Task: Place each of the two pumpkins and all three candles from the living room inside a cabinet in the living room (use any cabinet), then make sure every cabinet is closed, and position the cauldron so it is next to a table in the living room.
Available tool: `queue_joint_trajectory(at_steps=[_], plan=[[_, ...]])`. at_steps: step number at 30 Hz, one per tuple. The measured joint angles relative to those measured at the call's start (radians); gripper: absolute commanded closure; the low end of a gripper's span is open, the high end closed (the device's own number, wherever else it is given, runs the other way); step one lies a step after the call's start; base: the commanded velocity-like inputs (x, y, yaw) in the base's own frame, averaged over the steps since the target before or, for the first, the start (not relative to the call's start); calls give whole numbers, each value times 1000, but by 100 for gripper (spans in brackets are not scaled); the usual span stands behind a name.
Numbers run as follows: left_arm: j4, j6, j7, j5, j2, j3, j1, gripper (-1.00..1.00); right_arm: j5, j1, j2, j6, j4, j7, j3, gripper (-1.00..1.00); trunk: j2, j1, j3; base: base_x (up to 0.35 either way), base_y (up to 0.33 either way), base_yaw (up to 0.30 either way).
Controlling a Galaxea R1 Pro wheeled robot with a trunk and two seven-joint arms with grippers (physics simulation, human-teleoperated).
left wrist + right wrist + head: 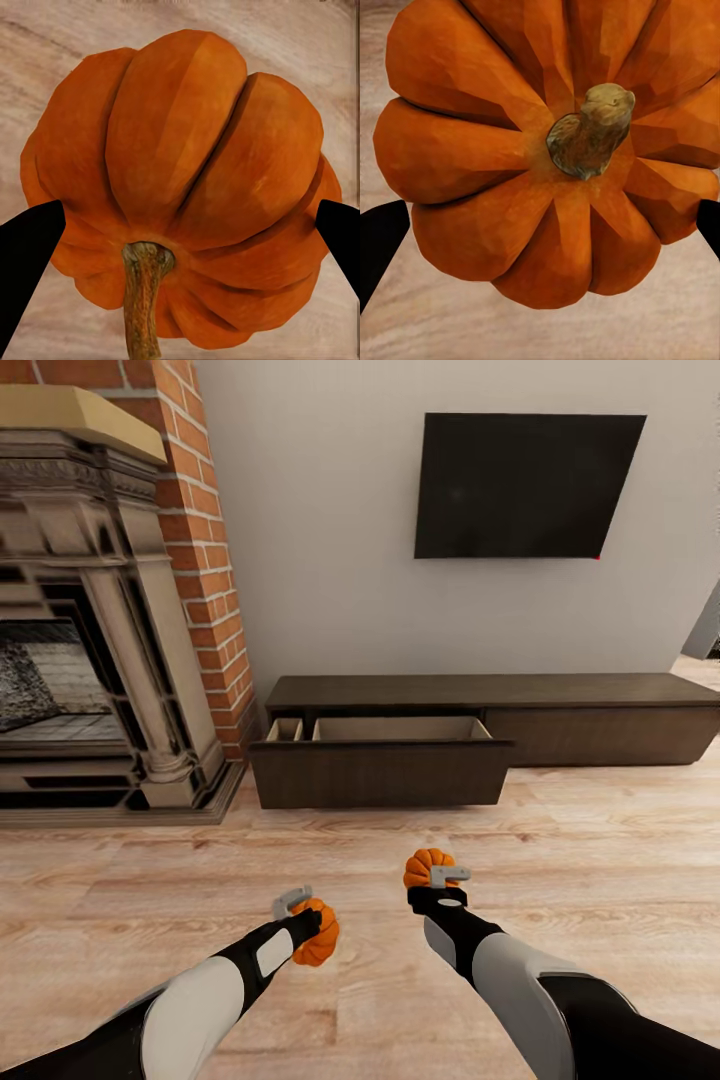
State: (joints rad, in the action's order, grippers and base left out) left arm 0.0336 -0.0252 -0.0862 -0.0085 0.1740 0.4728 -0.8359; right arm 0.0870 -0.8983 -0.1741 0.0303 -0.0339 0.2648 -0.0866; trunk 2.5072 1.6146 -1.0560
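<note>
You hold a pumpkin (318, 932) in left gripper (297, 913) | other pumpkin (427, 865) in right gripper (447, 887) | light, rigid, ribbed: keep flank grip | drawer (400, 732) centre frame.

You see two pumpkins: the one in the left tool (303, 920) (187, 187) has waxy, ribbed orange skin and a rough, woody stem (142, 300); the right one (428, 867) (547, 150) looks matt and faceted. The floor (600, 830) is pale, satin wood plank. At centre frame, the cabinet (500, 705) is dark matt wood. Upper left, the chimney brick (205, 550) looks rough.
</note>
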Motion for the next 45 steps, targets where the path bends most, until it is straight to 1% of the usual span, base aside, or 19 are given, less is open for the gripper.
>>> queue_joint_trajectory(at_steps=[6,8,13,15,16,17,18,20,22,26,32,45], plan=[[-5,-1,0,0,0,0,0,100,-4,0,0,3,5,-1,-1,100,-1,-3,23,0,0,0],[-5,-1,0,0,-1,-1,0,100,-11,0,0,4,10,-1,-2,100,-2,-4,31,0,0,0],[-6,-1,0,0,-4,0,0,100,-47,0,0,5,21,-2,-3,100,-3,-6,50,0,0,0],[-6,-1,0,-1,-3,0,0,100,-73,0,0,5,27,-1,-4,100,-4,-7,58,0,0,0],[-6,-1,0,-1,-3,0,0,100,-94,0,0,5,30,-1,-4,100,-4,-7,62,0,0,0],[-6,-1,0,-1,-3,0,0,100,-144,0,0,6,34,-1,-10,100,-4,-8,66,0,0,0],[-6,-1,0,-1,-3,0,0,100,-168,0,0,6,37,-1,-10,100,-4,-8,70,0,0,0],[-6,-1,0,-1,-3,0,0,100,-197,0,0,6,41,-1,-4,100,-5,-9,77,0,0,0],[-6,-1,0,-1,-3,-1,0,100,-211,0,0,6,43,-1,-2,100,-5,-10,85,0,0,0],[-6,-1,0,-1,-3,-1,0,100,-223,3,0,6,47,-1,-3,100,-6,-12,101,0,0,0],[-10,0,0,-2,0,-2,0,100,-226,16,0,6,48,-1,-2,100,-8,-14,124,0,0,0],[-12,0,0,-2,0,-2,0,100,-227,25,0,4,53,-2,-1,100,-98,-64,165,0,0,0]])
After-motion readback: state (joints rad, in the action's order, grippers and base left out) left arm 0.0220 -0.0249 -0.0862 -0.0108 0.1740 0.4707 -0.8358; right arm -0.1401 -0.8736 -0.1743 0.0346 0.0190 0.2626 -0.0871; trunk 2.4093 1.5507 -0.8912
